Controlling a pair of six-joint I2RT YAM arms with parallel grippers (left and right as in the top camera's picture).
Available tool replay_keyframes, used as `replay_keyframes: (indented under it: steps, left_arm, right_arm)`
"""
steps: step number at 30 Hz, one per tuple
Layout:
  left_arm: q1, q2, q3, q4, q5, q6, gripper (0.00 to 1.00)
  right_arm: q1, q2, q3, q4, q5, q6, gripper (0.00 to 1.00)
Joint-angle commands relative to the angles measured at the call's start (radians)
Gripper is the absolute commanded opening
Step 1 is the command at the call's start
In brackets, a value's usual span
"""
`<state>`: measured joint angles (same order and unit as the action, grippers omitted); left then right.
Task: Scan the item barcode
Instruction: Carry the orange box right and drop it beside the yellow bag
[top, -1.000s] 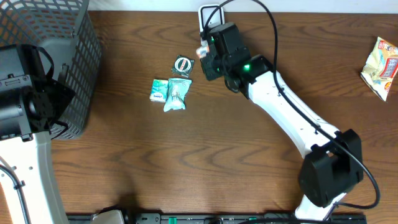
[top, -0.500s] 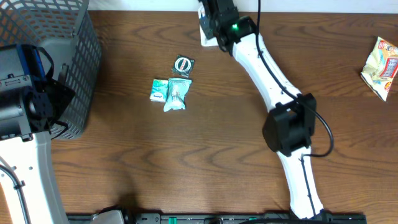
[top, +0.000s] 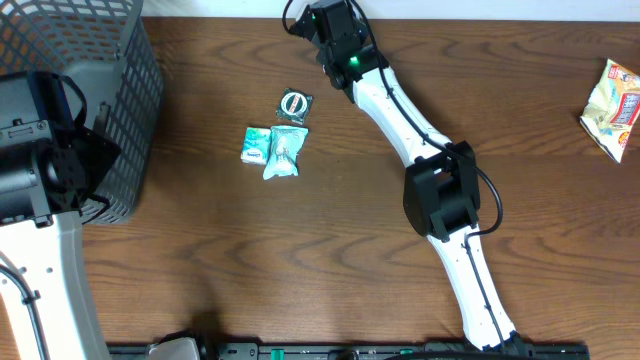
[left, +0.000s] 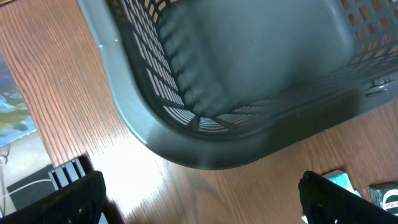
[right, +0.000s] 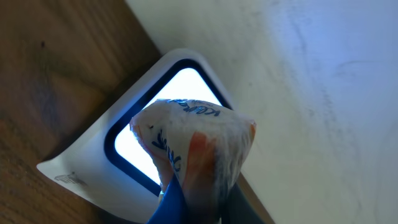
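Packet at the scanner, far bench edge.
My right arm stretches fully out, right fingers pinching the packet; left fingers gape wide by the basket.

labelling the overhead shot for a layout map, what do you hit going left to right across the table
grey mesh basket → teal packet → right arm → snack bag. The left arm and the two small packets beside the teal one are left out because they overlap their neighbours.
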<state>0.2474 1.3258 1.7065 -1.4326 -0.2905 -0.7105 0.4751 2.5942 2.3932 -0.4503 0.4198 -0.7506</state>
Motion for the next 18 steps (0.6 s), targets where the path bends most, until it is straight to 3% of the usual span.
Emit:
replay_keyframes:
  steps: [1, 9, 18]
  left_arm:
    - [0.005, -0.007, -0.002, -0.002, -0.010, -0.009, 0.98]
    - [0.005, -0.007, -0.002, -0.002, -0.010, -0.009, 0.97]
    - [0.005, -0.007, -0.002, -0.002, -0.010, -0.009, 0.98]
  right_arm:
    - [0.002, -0.007, 0.016, 0.013, 0.022, -0.044, 0.01]
    - [-0.032, -0.019, 0.016, -0.011, 0.027, 0.037, 0.01]
    - [-0.232, -0.153, 0.016, -0.198, 0.041, 0.500, 0.01]
